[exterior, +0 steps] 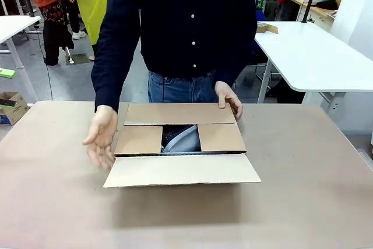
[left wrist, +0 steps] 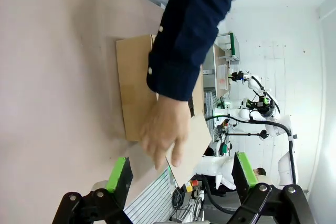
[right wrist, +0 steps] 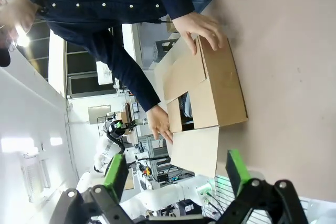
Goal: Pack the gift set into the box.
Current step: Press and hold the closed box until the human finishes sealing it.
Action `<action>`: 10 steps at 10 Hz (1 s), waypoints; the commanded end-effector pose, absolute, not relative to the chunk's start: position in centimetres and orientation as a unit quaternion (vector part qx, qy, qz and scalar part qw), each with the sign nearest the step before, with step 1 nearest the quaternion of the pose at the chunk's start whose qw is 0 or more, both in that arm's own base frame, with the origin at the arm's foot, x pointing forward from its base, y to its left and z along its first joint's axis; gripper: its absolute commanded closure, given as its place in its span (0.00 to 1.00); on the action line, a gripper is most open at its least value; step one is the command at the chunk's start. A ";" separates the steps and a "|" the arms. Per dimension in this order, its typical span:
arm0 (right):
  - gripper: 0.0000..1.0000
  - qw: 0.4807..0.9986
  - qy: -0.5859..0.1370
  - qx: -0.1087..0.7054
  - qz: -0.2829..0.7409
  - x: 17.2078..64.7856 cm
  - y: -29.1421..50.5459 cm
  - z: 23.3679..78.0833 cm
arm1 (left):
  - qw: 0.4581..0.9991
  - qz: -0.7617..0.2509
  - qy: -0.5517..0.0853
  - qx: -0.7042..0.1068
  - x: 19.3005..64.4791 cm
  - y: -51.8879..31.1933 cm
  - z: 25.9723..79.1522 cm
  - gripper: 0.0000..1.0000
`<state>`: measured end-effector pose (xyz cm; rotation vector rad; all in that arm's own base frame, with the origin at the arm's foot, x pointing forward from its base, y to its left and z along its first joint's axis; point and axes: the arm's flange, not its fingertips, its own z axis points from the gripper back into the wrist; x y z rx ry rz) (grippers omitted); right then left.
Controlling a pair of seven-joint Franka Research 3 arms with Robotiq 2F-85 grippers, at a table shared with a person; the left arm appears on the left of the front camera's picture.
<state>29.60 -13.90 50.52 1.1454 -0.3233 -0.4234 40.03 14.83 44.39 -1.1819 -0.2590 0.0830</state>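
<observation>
Here, the large brown carton (exterior: 139, 140) sits in the middle of the table (exterior: 303, 190), and the gift set is already inside it. We can make out the light-grey pouch (exterior: 183, 140) through the gap between the 2 side flaps (exterior: 220, 137), which are folded in; the rest of the set is hidden under the cardboard. The far flap (exterior: 178, 114) is folded down over the side flaps, while the near flap (exterior: 180, 170) lies spread out flat toward us, not yet closed.

The person stands at the far side with 1 hand (exterior: 102, 135) open just beside the carton's left edge and the other hand (exterior: 229, 98) resting on the far right corner. In the wrist views, the left gripper (left wrist: 182, 171) and the right gripper (right wrist: 177, 171) both stand with fingers spread wide and nothing between them, held back from the carton.

We judge the packing nearly done — only the closing remains. The risks lie there: the pouch seems to sit high in the gap, so it could hold the flaps proud; the far flap may spring up once the hand leaves it; a push on the near flap could slide the light carton across the smooth table; and any reach by an arm would cross the person's hands.
</observation>
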 end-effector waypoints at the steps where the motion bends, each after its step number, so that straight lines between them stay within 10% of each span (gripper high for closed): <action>1: 0.00 0.802 -0.163 0.544 -0.186 29.8 -13.7 50.3 | 0.823 0.040 -0.120 -0.554 39.7 14.8 44.4 0.00; 10: 0.00 0.802 -0.163 0.544 -0.186 29.8 -13.7 50.3 | 0.823 0.040 -0.120 -0.554 39.7 14.8 44.4 0.00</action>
